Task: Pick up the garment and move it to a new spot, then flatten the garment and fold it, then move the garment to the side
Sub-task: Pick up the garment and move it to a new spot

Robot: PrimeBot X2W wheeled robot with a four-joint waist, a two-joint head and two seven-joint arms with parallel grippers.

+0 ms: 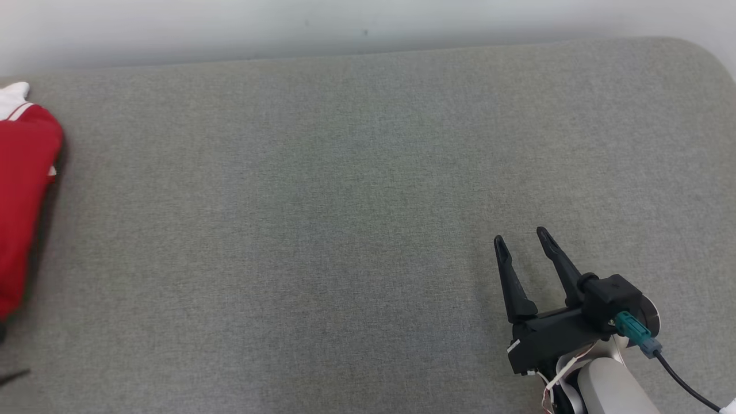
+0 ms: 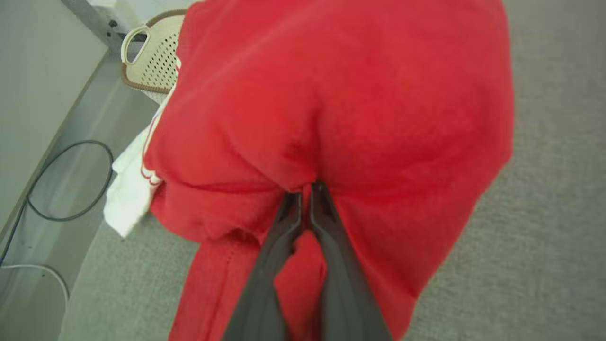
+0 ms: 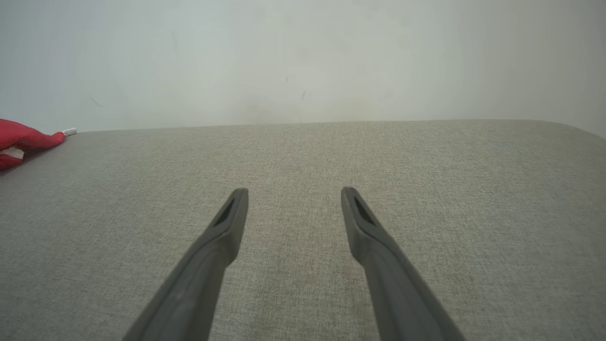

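While left gripper [image 2: 306, 189] clamped red garment [image 2: 341, 94] bunched ahead of it, right gripper [image 1: 520, 234] stood wide, empty, well apart; pickup seemingly begun; move, flattening, folding remained.

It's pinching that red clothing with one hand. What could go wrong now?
The left hand is shut on just a small fold of the red fabric garment with white trim; it might slip free when lifted. It lies at the edge of the grey padded surface, so it could slide off.
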